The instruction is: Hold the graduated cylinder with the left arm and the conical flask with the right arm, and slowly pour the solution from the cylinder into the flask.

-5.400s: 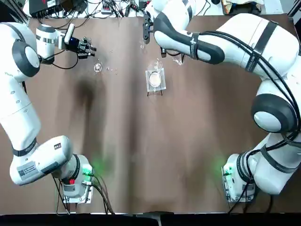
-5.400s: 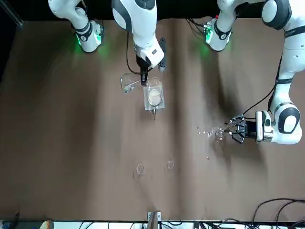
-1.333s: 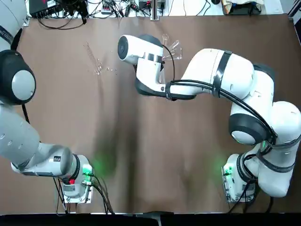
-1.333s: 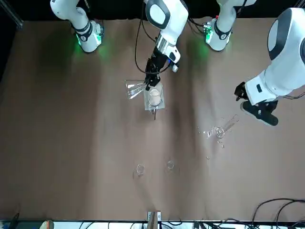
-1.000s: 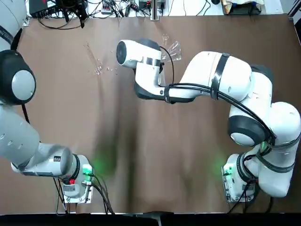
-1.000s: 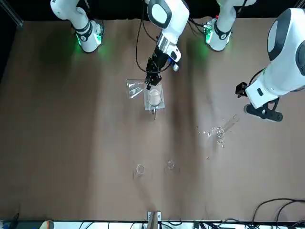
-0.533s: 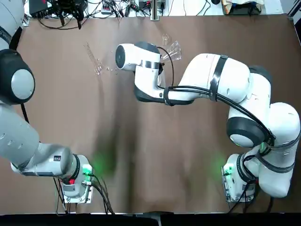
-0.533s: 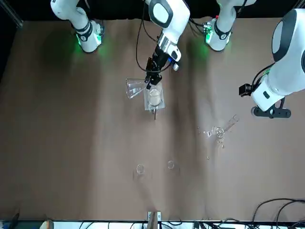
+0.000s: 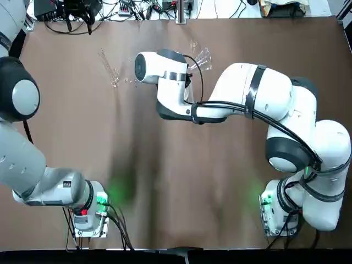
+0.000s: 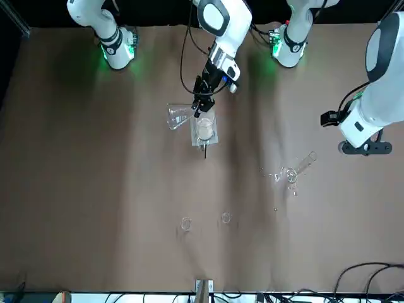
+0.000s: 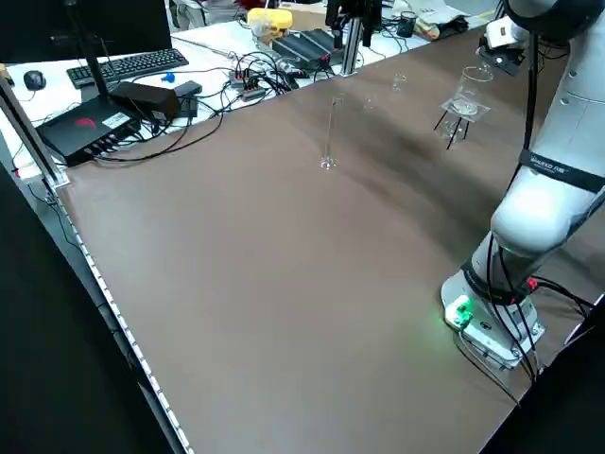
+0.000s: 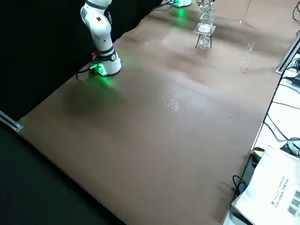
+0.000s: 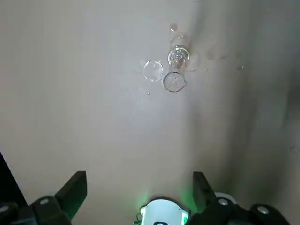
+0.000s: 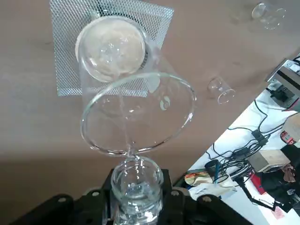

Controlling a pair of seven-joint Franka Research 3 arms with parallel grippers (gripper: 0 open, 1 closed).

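**Left arm withdrawn, right arm holding flask, cylinder still on table**

Change since earlier frames: the left arm (image 10: 379, 95) has lifted away from the graduated cylinder and drawn back toward its own side of the table; the right arm has lowered the conical flask a little beside the beaker stand.

1. Table (image 9: 176, 181): brown surface, both green-lit bases at the robot's edge.

2. Right arm (image 9: 247, 93): reaches across the middle of the table, wrist bent down. Right gripper (image 14: 137, 187): fingers closed on the neck of the conical flask.

3. Left arm: raised high at the table's left side, forearm above the surface. Left gripper (image 13: 140, 197): fingers spread wide, nothing between them, looking down on the cylinder from well above.

4. Graduated cylinder (image 11: 330, 132): standing upright on its foot, unheld, in the far-left part of the table; contents cannot be told. Small drops of liquid lie near its foot.

5. Conical flask (image 14: 138, 115): clear glass, tipped on its side in the grip, lifted off the table just beside the beaker; it looks empty.

6. Beaker (image 14: 111, 47): on a wire-mesh stand (image 14: 65, 70), a white disc showing through its bottom.
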